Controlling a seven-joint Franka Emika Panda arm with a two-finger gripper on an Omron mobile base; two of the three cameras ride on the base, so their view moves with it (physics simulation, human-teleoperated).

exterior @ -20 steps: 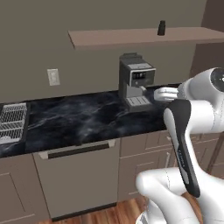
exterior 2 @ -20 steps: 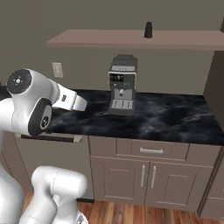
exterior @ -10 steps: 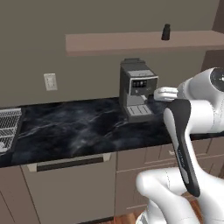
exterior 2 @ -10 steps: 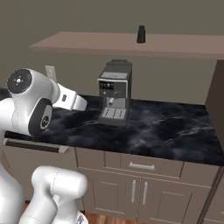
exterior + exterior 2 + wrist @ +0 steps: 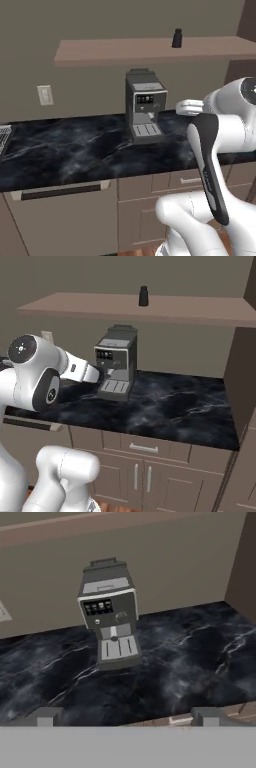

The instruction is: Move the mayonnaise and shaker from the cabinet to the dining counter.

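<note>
Base slid along the worktop [image 5: 75, 155]; whole view shifted, coffee machine [image 5: 145, 107] came near centre, sink rack slipped off left | shaker [image 5: 177, 38] stood upright on the cabinet [image 5: 100, 50], above and right of the machine | gripper [image 5: 125, 717] spread wide, empty, well below shelf | mayonnaise unseen | reach likely next.

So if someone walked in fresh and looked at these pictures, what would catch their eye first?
Probably the grey coffee machine, standing at the back of the black marble worktop against the wall. Next, the small dark shaker, alone on the long tan shelf above it. The white arm's open gripper points toward the machine, holding nothing.
</note>
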